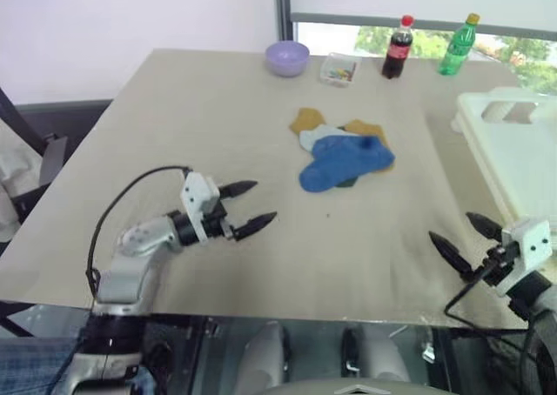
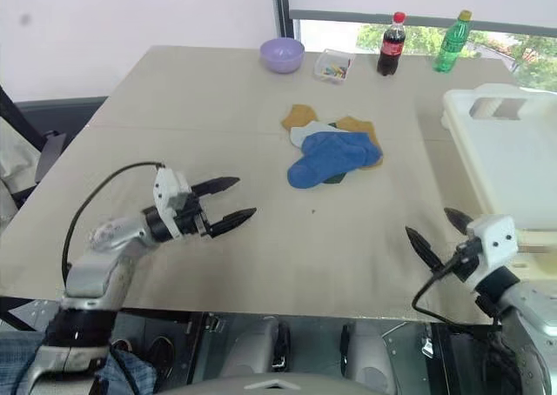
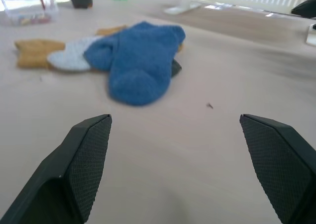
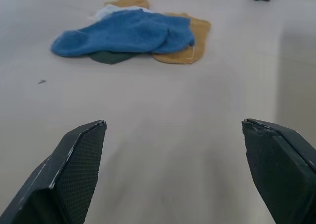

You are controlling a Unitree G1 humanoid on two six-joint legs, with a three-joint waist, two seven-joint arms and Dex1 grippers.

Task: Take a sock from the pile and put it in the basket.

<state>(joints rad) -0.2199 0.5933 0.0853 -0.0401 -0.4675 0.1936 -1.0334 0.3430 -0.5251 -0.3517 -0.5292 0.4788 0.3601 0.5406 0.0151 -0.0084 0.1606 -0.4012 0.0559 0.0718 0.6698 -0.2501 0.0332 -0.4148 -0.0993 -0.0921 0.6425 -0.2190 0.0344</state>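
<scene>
Blue sock mid-table, basket at right edge

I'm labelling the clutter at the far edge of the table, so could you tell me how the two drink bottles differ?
The cola bottle is dark with a red cap, while the green bottle is clear green with a yellow cap. The cola bottle stands nearer the small clear box; the green bottle stands nearer the basket. Both are upright, capped and alike in size.
</scene>
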